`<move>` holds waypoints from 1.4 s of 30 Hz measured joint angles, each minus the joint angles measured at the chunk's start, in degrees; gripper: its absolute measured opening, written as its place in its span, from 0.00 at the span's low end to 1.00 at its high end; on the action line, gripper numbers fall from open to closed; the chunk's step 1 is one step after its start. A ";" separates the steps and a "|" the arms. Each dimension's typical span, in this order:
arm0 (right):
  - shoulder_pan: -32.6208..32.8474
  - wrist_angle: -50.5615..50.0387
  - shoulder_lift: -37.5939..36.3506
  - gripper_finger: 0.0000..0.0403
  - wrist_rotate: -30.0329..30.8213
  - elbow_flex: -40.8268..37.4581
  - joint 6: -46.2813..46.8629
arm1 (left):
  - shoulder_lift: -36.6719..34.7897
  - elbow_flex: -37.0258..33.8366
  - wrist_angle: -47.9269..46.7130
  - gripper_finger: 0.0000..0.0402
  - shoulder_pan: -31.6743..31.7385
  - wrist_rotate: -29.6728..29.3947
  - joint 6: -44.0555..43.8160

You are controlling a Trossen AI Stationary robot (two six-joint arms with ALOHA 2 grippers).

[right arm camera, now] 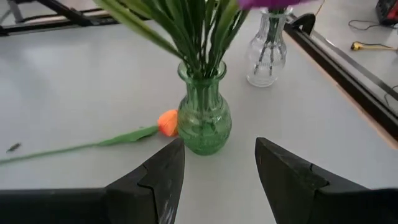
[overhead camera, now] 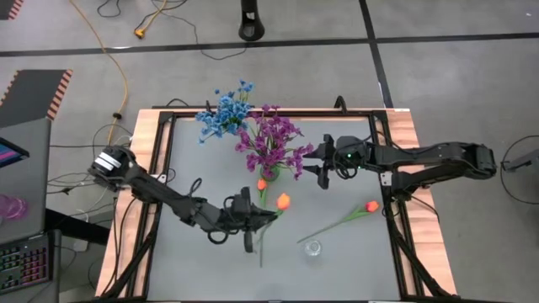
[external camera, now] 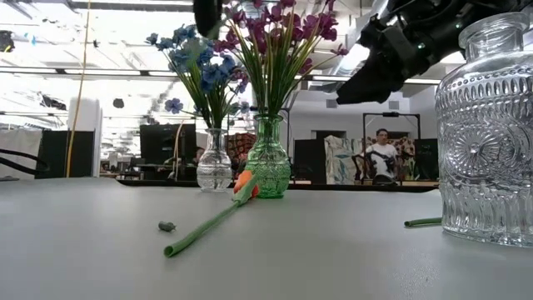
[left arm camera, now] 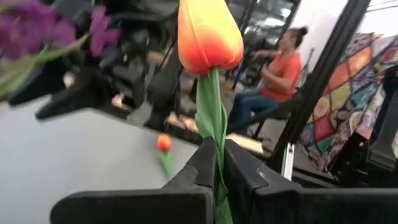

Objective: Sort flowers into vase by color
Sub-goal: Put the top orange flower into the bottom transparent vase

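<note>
Pinched in the left gripper (left arm camera: 214, 171), a tulip (left arm camera: 209, 34) is held by its thin, light, bendable stem; the right gripper (right arm camera: 217, 165) is spread, empty.

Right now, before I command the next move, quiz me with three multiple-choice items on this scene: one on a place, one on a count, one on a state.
1. Where are the purple flowers?
A. Lying on the table
B. In the green glass vase
C. In the left tool

2. How many orange tulips show in the high view?
A. One
B. Three
C. Five

3. What is the left tool doing?
A. Shut on the stem of an orange tulip
B. Open, away from any flower
C. Holding a vase

Answers: 1 B, the right wrist view shows their stems in the green vase. 2 B, one held and two lying on the table. 3 A, the left wrist view shows the stem between the shut fingers.
</note>
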 joint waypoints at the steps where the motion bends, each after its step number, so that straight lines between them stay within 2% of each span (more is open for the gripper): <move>1: 0.18 0.14 -0.55 0.56 -0.02 0.00 0.06 | 0.74 0.31 1.98 0.00 0.29 0.07 1.31; 6: 1.13 -0.42 -4.65 0.56 0.00 0.02 2.77 | 3.99 5.63 5.52 0.00 1.33 2.72 9.57; 13: 1.92 -2.64 -8.95 0.56 0.00 0.06 5.70 | 10.46 17.80 5.53 0.00 2.26 9.40 20.70; 24: 1.91 -4.75 -9.10 0.56 0.02 0.06 6.46 | 18.21 32.79 5.48 0.00 2.39 18.53 30.83; 34: 1.89 -5.38 -9.13 0.56 0.04 0.06 6.47 | 18.51 35.29 7.47 0.00 2.96 27.24 31.41; 42: 1.89 -5.34 -9.13 0.56 0.04 0.06 6.47 | 19.41 35.37 11.78 0.00 3.79 28.82 29.93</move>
